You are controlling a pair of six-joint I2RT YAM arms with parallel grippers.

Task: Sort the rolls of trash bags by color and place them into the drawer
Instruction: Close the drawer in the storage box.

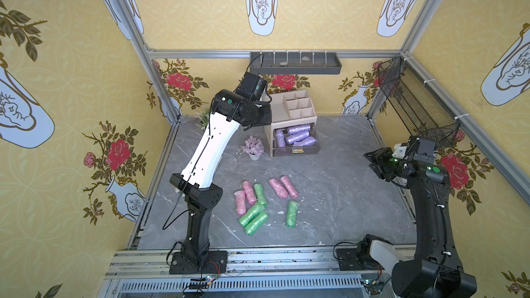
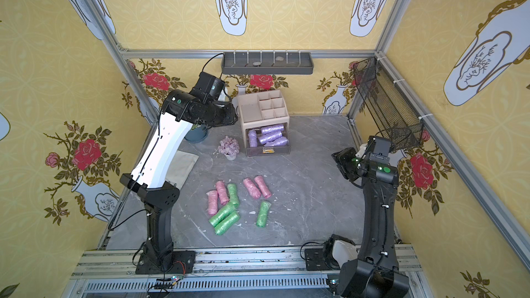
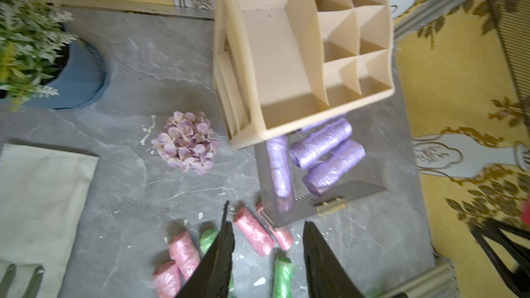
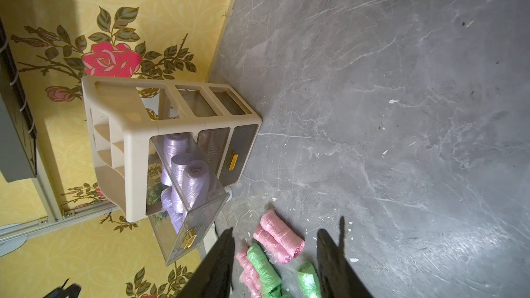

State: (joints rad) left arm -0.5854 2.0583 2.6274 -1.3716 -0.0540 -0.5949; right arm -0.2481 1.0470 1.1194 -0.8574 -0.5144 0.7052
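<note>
The beige organizer [image 1: 282,108] stands at the back of the table with its clear drawer [image 1: 296,151] pulled out. Several purple rolls [image 1: 298,136] [image 3: 321,146] [image 4: 186,173] lie in the drawer. Pink rolls [image 1: 282,187] and green rolls [image 1: 253,217] lie loose on the grey table in front, seen in both top views. My left gripper [image 3: 268,222] hangs high, left of the organizer, open with nothing between its fingers. My right gripper [image 4: 275,230] [image 1: 374,160] is raised at the right side, open and empty, looking toward the rolls.
A lilac flower bunch in a white pot [image 1: 253,146] stands left of the drawer. A blue plant pot [image 2: 198,133] and a folded cloth [image 2: 180,164] lie at the left. A black wire basket [image 1: 415,104] hangs on the right wall, a grey shelf [image 1: 295,63] on the back wall.
</note>
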